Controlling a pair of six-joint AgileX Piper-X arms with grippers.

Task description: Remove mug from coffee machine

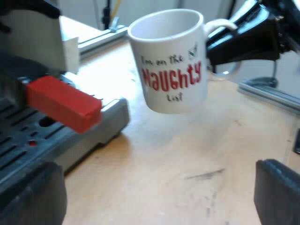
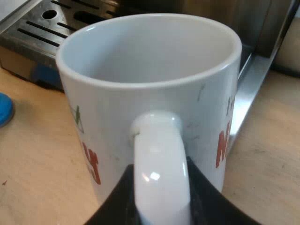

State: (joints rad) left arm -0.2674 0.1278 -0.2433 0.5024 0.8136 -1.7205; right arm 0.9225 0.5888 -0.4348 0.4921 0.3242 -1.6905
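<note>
A white mug (image 1: 171,61) with red "Naughty" lettering hangs empty and upright above the wooden table, a little way off the espresso machine's drip tray (image 1: 28,140). My right gripper (image 1: 216,43) holds it by the handle. In the right wrist view the mug (image 2: 150,70) is close up, its handle (image 2: 159,159) clamped between the black fingers (image 2: 206,197) of my right gripper (image 2: 161,204). My left gripper (image 1: 154,197) is low over the table beside the machine, open, with nothing between its fingers.
The holder's red handle end (image 1: 63,103) sticks out of the machine's front over the drip tray (image 2: 47,28). A blue round object (image 2: 3,110) lies on the table by the tray. A metal rail (image 1: 272,91) runs along the table's edge behind the mug.
</note>
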